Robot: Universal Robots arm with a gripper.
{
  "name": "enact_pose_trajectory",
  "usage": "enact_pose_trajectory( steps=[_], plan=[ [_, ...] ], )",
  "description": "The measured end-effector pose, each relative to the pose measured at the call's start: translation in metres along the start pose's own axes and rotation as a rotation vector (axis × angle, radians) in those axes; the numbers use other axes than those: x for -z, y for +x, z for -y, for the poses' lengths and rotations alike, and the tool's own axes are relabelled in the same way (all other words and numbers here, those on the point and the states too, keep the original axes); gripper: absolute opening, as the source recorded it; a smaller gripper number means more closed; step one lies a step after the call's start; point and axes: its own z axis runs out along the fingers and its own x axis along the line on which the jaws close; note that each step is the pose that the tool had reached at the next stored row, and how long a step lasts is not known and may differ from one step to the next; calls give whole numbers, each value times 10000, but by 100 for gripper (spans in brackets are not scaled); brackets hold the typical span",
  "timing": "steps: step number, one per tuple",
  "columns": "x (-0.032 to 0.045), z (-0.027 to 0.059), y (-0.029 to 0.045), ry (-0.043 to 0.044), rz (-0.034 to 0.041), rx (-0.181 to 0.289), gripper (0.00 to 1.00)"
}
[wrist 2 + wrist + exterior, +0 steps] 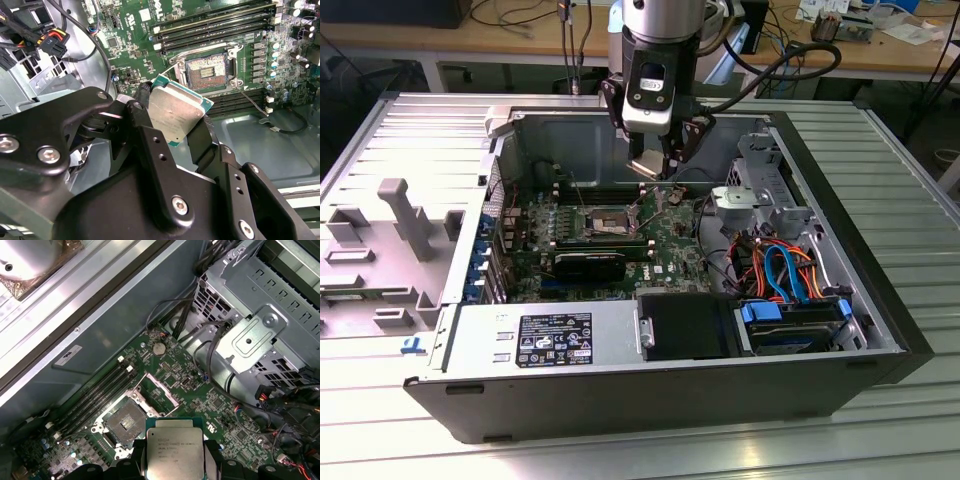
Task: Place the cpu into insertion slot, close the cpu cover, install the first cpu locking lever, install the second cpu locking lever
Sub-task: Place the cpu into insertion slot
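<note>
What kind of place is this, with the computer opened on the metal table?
Probably a robotics or electronics laboratory: an opened computer case lies on a ribbed metal table, the gripper holds the cpu above its board, and a wooden workbench behind carries cables.

The cpu [175, 112] hung between the fingers of the gripper [653, 166] above the circuit board [670, 250] inside the case [570, 140], the insertion slot [607, 220] lay below, toward the exterior view's left, the cpu cover [159, 390] stood just beside it, the drive cage [755, 190] sat at the exterior view's right
</note>
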Motion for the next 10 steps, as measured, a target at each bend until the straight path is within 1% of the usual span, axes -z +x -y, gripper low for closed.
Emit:
enact_pose_trajectory(
  steps=[10],
  plan=[
    [1,4,-4,0,5,-55,55]
  ],
)
